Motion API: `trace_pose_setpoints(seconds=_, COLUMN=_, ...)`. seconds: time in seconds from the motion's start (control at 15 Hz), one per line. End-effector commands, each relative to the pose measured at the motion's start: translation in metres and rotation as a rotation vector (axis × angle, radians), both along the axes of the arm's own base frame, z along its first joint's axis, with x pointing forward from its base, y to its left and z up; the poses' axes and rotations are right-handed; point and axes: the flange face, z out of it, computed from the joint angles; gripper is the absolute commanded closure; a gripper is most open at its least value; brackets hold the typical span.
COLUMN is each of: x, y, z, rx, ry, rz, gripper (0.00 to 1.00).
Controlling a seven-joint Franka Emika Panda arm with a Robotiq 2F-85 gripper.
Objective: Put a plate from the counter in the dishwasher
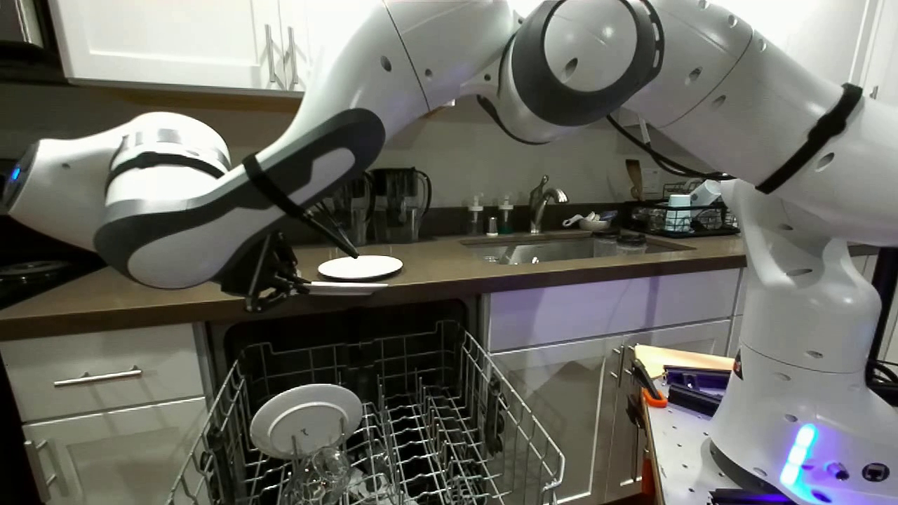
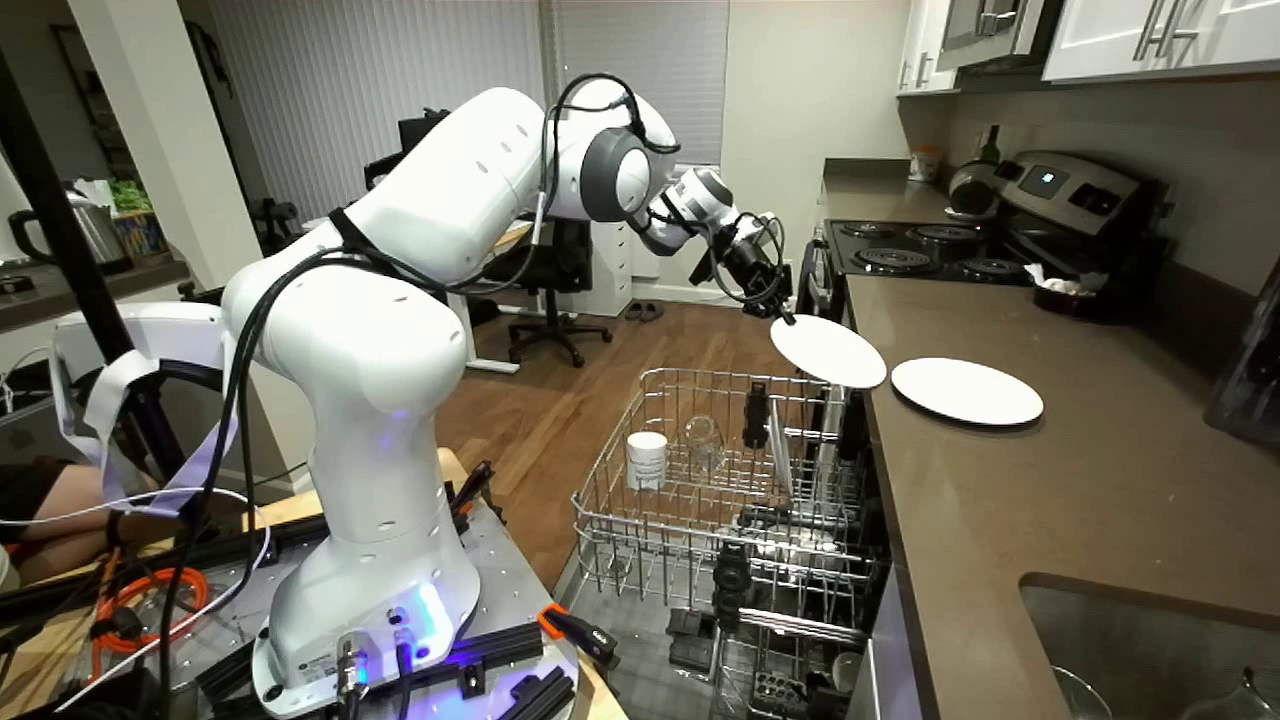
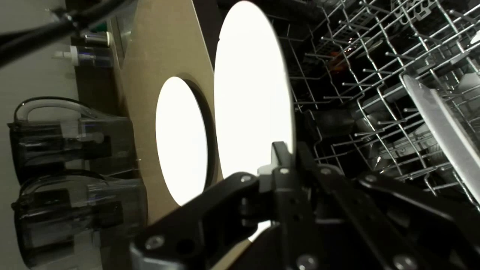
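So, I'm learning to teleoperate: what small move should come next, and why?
I'd probably turn the held plate toward upright before lowering it: the end effector grips it nearly flat, while tines in the dishwasher rack point up and another dish stands on edge there.

White, round, flat plate [image 2: 828,352] at black, jointed gripper [image 3: 293,155]: plain. Second white, round plate [image 2: 966,392] near front edge of brown, smooth worktop [image 2: 1020,510]: plain. Grey, metal-wire dishwasher rack [image 1: 517,400]: open grid pattern. Dishwasher interior [image 1: 302,324]: black.

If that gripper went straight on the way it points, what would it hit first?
The plate in the gripper would probably touch the front edge of the counter first, though depth is unclear.
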Motion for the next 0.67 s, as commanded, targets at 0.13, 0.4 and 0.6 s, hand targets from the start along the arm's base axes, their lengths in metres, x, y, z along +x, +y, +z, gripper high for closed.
trace_pose_setpoints(seconds=0.13, x=-0.005, y=0.006, z=0.002, rx=-0.048, ry=-0.01, rz=-0.017, gripper=0.92)
trace_pose_setpoints(seconds=0.4, x=-0.014, y=0.022, z=0.002, rx=-0.095, ry=-0.01, rz=-0.027, gripper=0.93)
trace_pose_setpoints(seconds=0.6, x=-0.023, y=0.038, z=0.004, rx=-0.127, ry=-0.013, rz=-0.027, gripper=0.93)
